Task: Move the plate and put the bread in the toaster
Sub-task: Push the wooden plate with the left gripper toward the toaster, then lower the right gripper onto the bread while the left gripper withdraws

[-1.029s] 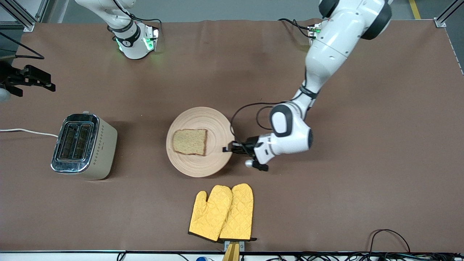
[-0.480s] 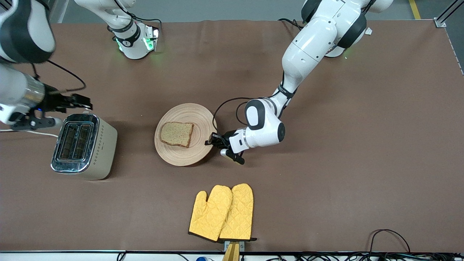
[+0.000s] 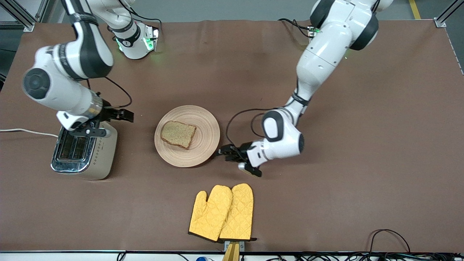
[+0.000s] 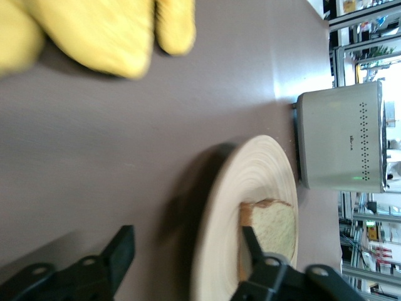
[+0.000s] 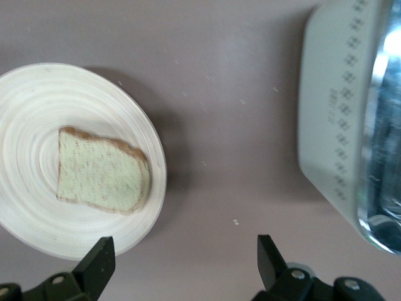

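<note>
The plate (image 3: 187,136) sits flat near the middle of the brown desk (image 3: 326,203), with the bread (image 3: 178,134) lying on it, a little toward the toaster's side. The toaster (image 3: 84,150) stands toward the right arm's end of the desk, well apart from the plate, both slots showing nothing inside.

The left gripper (image 3: 222,152) is down low just beside the plate's rim, at the edge facing the left arm's end. Its fingers (image 4: 119,251) are spread and released, gripping nothing; in the left wrist view one finger sits over the plate's edge and the other over bare desk.

The right gripper (image 3: 127,116) hangs over the desk between toaster and plate, fingers (image 5: 100,260) spread wide and empty.

A pair of yellow oven mitts (image 3: 222,212) lies nearer the front camera than the plate.
</note>
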Controlling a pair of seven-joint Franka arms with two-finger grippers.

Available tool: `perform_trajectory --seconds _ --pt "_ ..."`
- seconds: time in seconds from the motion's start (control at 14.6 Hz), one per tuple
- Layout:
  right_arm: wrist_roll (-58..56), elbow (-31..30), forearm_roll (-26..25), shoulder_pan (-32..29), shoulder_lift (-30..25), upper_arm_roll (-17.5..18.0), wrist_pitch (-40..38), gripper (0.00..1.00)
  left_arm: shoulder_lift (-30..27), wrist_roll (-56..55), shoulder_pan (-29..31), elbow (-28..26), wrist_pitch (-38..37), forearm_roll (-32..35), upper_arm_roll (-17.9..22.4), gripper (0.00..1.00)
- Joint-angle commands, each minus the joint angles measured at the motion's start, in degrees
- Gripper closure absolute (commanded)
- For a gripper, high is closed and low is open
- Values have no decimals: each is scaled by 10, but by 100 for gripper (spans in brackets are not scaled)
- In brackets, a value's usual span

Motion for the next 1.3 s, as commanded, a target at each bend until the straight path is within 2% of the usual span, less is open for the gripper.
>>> perform_trajectory --seconds 0.0,0.14,0.27,0.41,0.55,0.82,0.96,1.1,1.24 --pt "21 -36 38 20 31 -4 75 0 -53 -44 82 -33 -101 102 -2 0" --pt "30 -40 59 47 69 -4 126 0 -66 -42 141 -29 -178 161 -3 0" --pt "68 -44 59 76 96 -4 160 0 -85 -32 196 -28 -234 225 -8 0" --pt "93 -46 59 96 118 -5 183 0 -122 -32 229 -28 -266 288 -7 0" --pt "104 -47 59 97 141 -5 214 0 -163 -20 258 -28 -295 390 -8 0" --pt "109 -49 59 97 151 -5 205 0 -254 -30 260 -28 -313 581 -3 0" --pt "117 -52 59 98 156 -5 191 0 -281 -56 263 -27 -327 618 14 0" --pt "140 -52 59 103 156 -5 190 0 -314 -130 262 -27 -347 647 26 0" --pt "173 -52 59 119 156 -5 190 9 -351 -207 262 -27 -383 690 25 0"
